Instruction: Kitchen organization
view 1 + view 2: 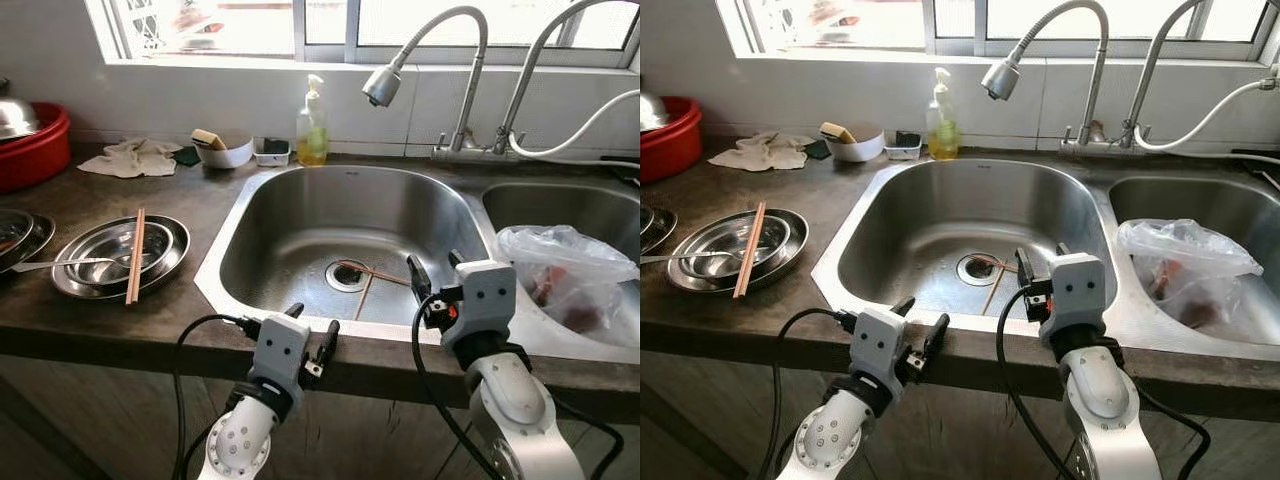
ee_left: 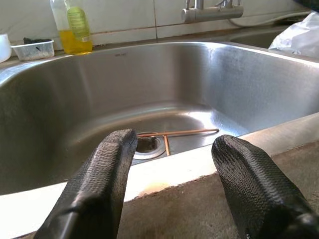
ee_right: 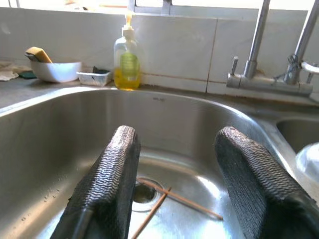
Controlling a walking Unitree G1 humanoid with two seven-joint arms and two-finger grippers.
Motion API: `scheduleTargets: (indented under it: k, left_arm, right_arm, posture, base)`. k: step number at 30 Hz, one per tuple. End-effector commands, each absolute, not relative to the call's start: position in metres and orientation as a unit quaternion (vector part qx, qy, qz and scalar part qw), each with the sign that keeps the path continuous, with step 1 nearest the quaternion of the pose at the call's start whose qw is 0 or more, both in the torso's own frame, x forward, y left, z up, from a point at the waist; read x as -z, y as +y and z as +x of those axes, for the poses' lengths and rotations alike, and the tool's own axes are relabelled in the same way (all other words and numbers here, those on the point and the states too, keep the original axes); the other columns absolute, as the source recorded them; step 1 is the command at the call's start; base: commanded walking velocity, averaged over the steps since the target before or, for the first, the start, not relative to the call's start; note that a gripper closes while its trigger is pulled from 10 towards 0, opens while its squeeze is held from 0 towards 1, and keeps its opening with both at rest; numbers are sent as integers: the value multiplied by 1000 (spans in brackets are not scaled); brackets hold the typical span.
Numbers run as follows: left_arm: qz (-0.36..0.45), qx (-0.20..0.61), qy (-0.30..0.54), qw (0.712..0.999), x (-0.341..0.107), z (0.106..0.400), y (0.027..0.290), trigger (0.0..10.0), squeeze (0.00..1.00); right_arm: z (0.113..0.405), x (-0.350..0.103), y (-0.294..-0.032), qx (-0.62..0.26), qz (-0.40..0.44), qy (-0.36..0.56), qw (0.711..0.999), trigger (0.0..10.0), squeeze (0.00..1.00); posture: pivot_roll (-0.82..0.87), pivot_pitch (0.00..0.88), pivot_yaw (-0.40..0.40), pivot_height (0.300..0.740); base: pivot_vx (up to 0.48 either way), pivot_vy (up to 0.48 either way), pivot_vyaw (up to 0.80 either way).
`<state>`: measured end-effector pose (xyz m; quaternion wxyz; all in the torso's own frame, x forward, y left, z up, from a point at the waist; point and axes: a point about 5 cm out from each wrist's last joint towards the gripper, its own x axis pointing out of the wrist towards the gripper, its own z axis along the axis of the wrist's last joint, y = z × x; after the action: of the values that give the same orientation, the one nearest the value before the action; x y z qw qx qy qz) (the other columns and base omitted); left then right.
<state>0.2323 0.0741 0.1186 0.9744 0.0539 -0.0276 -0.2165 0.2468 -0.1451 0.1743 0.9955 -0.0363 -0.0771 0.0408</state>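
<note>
Chopsticks [image 1: 375, 275], thin wooden, crossed, steel sink [image 1: 300, 215]

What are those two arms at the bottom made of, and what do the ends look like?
Both arms are white with rounded joints. Each ends in a boxy grey wrist block carrying two long black fingers with a ribbed, textured surface. The left gripper and right gripper each have a black cable looping from the wrist. The right wrist shows a small red part.

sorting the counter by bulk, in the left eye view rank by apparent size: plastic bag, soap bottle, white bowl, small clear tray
1. plastic bag, though it lies nearest the camera
2. soap bottle
3. white bowl, close to the bottle in area, so this order is unsure
4. small clear tray
</note>
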Motion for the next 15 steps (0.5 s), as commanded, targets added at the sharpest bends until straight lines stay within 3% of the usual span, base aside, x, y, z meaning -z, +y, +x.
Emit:
scheduleTargets:
  k: [1, 15]
  left_arm:
    - [55, 217, -35, 974, -121, 231, 74, 10000, 0]
    - [61, 222, -34, 973, -120, 228, 76, 10000, 0]
  right_arm:
    - [244, -179, -144, -37, -33, -91, 995, 10000, 0]
    - [229, -165, -139, -51, 2, -60, 997, 10000, 0]
  posture:
    - [-50, 0, -1, 740]
    - [-51, 0, -1, 740]
  base:
    - [0, 0, 0]
    - [-282, 0, 0]
